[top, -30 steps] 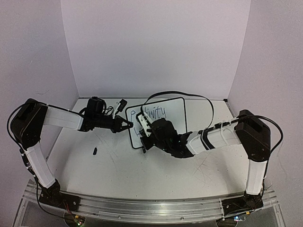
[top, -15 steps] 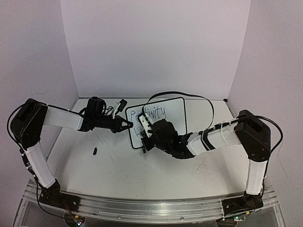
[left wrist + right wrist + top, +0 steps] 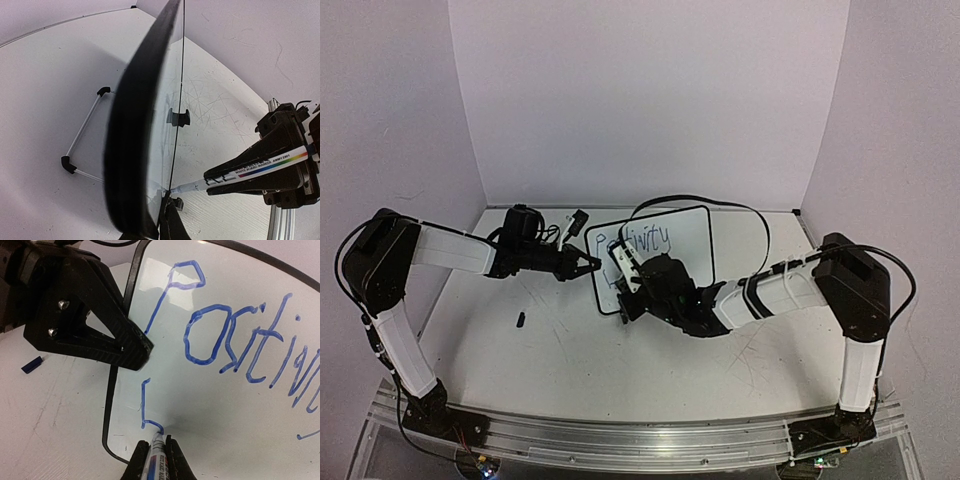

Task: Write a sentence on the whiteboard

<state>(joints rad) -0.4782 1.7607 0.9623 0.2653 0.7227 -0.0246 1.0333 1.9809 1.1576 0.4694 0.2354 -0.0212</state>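
Note:
The whiteboard (image 3: 665, 252) stands tilted at the table's middle, with its face in the right wrist view (image 3: 225, 405) and edge-on in the left wrist view (image 3: 135, 130). My left gripper (image 3: 592, 264) is shut on its left edge, and its fingers (image 3: 100, 325) clamp the frame. My right gripper (image 3: 625, 290) is shut on a whiteboard marker (image 3: 156, 460), also visible in the left wrist view (image 3: 250, 172). The tip touches the board's lower left. The sentence (image 3: 225, 335) is blue: "Positivi…" on the top line, and below it the first strokes of one letter (image 3: 146, 412).
A small dark marker cap (image 3: 520, 320) lies on the table left of the board, also visible in the right wrist view (image 3: 31, 364). A white rod with black ends (image 3: 82, 135) lies behind the board. A black cable (image 3: 720, 203) arcs over the board. Walls close the back and sides.
My right gripper has shifted slightly with the marker tip on the board's lower left. The left arm and the board have not moved.

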